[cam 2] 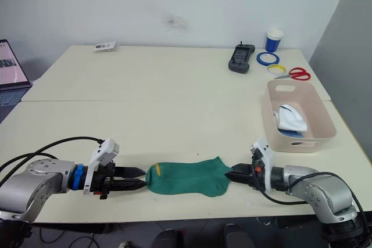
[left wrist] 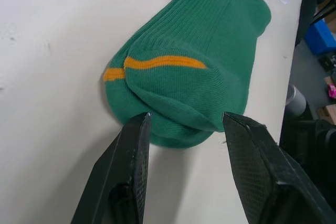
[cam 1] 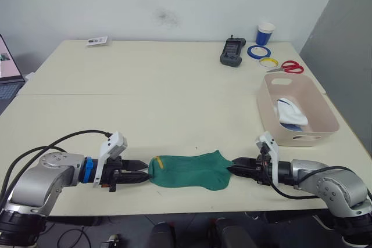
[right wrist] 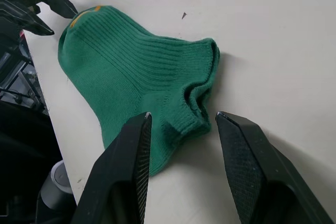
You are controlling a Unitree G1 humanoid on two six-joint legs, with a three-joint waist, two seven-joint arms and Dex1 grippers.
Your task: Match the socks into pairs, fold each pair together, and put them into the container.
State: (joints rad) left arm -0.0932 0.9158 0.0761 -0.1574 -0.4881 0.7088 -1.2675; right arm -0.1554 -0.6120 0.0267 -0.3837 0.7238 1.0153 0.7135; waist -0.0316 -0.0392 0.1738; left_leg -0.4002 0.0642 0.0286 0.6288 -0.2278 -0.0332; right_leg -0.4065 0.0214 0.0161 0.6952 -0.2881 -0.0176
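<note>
A pair of dark green socks (cam 1: 189, 171) lies flat and stacked near the table's front edge, toe with an orange stripe (left wrist: 157, 64) to the left, cuff (right wrist: 197, 103) to the right. My left gripper (cam 1: 144, 172) is open, its fingertips either side of the toe end (left wrist: 186, 119). My right gripper (cam 1: 233, 168) is open at the cuff end (right wrist: 182, 116), fingers flanking the cuff's edge. The pale pink container (cam 1: 279, 137) stands at the right, holding a folded white sock (cam 1: 289, 110) with light blue fabric (cam 1: 297, 125) under it.
At the back right are a blue-and-white paper cup (cam 1: 265, 33), blue (cam 1: 256, 51) and yellow (cam 1: 268, 62) tape rolls, red scissors (cam 1: 288, 67) and a black device (cam 1: 233, 51). A card (cam 1: 97, 40) lies at the back left. A laptop (cam 1: 7, 74) sits at the far left.
</note>
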